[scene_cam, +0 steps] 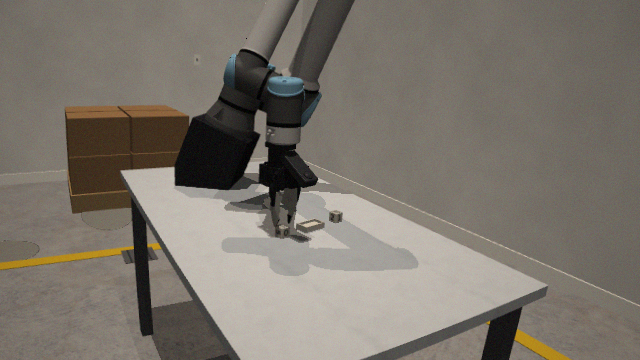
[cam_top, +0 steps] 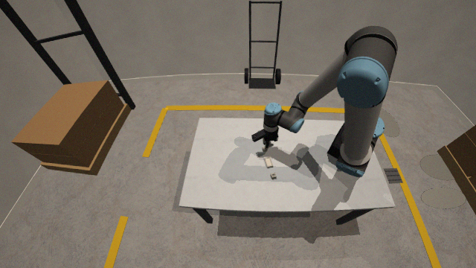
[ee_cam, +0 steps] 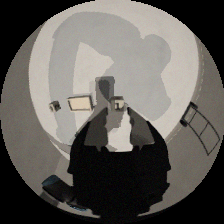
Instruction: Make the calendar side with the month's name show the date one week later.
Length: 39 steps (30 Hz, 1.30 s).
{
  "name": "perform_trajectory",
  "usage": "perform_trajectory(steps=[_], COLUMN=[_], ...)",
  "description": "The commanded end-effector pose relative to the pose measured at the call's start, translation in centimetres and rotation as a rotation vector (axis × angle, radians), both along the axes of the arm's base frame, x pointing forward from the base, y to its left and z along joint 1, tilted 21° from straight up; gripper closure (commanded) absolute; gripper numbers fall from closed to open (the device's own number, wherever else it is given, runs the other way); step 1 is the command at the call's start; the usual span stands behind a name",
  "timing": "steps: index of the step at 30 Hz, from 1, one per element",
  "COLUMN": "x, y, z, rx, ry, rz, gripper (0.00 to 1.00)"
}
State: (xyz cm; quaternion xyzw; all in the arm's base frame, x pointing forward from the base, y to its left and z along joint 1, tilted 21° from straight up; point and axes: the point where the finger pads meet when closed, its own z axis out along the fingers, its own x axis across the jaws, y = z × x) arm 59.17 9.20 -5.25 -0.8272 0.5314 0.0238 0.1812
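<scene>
A small wooden tray lies on the white table and looks empty; it also shows in the exterior view and the wrist view. One number cube sits on the table beyond the tray, apart from it. The other cube rests on the table on the tray's other side, right at my fingertips. My gripper points straight down over this cube, with its fingers a little apart around it and small gaps at the sides. The digits are too small to read.
The arm's base stands on the table's right side. Stacked cardboard boxes and a hand truck stand on the floor away from the table. Yellow floor tape runs around the table.
</scene>
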Motion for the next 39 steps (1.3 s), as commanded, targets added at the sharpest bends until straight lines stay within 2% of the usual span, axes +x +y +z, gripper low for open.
perform_trajectory(steps=[1, 10, 39], x=[-0.1, 0.2, 0.2], y=[0.4, 0.8, 0.8], z=[-0.8, -1.9, -2.0], rx=[0.000, -0.001, -0.001], ry=[0.003, 0.002, 0.001], rz=[0.001, 0.001, 0.001], gripper=[0.72, 0.72, 0.72])
